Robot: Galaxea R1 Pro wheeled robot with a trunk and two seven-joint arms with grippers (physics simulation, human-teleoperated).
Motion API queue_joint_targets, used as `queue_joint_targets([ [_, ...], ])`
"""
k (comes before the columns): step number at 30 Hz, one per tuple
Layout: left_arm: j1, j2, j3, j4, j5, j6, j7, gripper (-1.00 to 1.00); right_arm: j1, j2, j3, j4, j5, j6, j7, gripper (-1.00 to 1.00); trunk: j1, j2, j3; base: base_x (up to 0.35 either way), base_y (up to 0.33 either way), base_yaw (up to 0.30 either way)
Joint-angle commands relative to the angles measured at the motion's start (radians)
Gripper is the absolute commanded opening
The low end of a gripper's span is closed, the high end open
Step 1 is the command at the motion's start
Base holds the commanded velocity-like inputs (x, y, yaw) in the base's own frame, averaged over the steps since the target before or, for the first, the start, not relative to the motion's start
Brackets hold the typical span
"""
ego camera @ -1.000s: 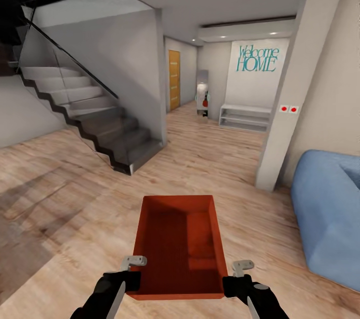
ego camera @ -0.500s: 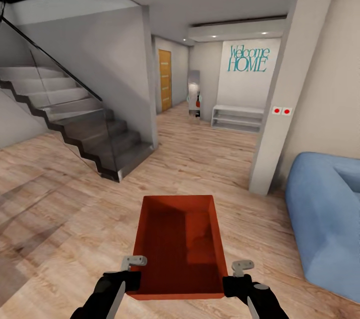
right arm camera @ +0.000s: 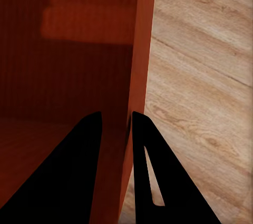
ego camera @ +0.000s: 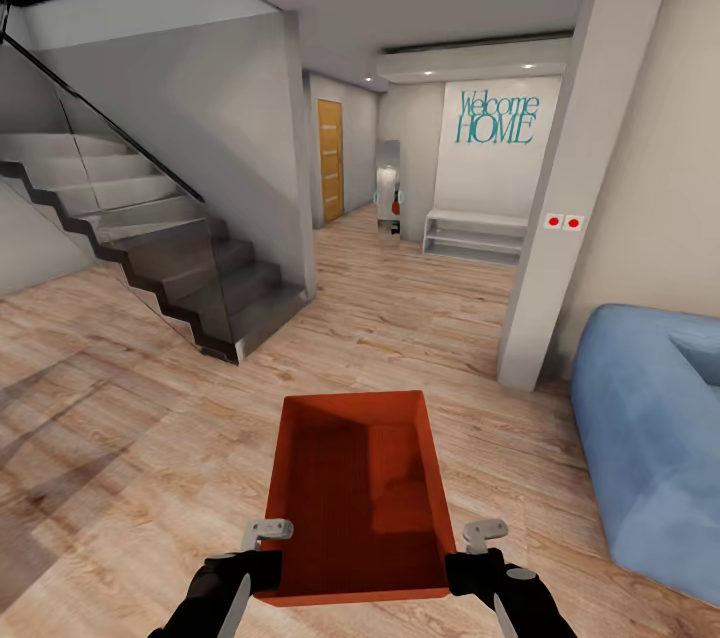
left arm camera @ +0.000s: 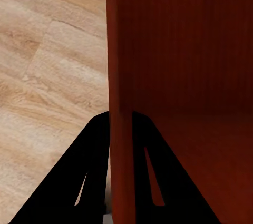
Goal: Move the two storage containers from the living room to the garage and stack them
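Red-orange storage container (ego camera: pixel 355 498) pinched by both hands (ego camera: pixel 268 558) (ego camera: pixel 472 558) over wood-plank floor (ego camera: pixel 130 438).

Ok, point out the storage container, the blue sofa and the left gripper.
storage container (ego camera: pixel 340 488), head view, inside bottom.
blue sofa (ego camera: pixel 650 438), head view, seat front.
left gripper (left arm camera: pixel 120 182), left wrist view, between the fingertips.

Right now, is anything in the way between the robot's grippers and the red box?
No. The left gripper pinches one side wall of the storage container and the right gripper pinches the opposite wall, one finger inside and one outside each.
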Motion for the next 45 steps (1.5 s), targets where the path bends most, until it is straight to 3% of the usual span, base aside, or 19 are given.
queue_joint_targets([
  [1, -0.001, -0.002, -0.005, -0.001, 0.004, 0.004, 0.003, -1.0, 0.0, 0.006, -0.001, -0.001, 0.004, 0.007, 0.011, -1.0, 0.001, -0.002, -0.002, 0.0, 0.0, 0.0],
  [15, -0.001, 0.001, -0.003, 0.044, 0.015, 0.002, 0.006, -1.0, 0.0, 0.006, -0.001, -0.001, 0.021, 0.031, 0.011, -1.0, 0.001, -0.002, -0.002, 0.258, 0.0, 0.0],
  [16, -0.001, 0.001, -0.04, 0.044, 0.005, 0.0, 0.006, -1.0, 0.0, 0.027, -0.001, -0.001, -0.016, 0.007, 0.011, -1.0, 0.001, -0.002, -0.002, 0.321, -0.005, 0.0],
  [45, -0.001, 0.002, -0.04, 0.046, 0.005, -0.025, 0.01, -1.0, 0.0, 0.027, 0.001, 0.0, -0.015, 0.008, 0.011, -1.0, 0.001, -0.002, -0.002, 0.322, -0.027, -0.058],
])
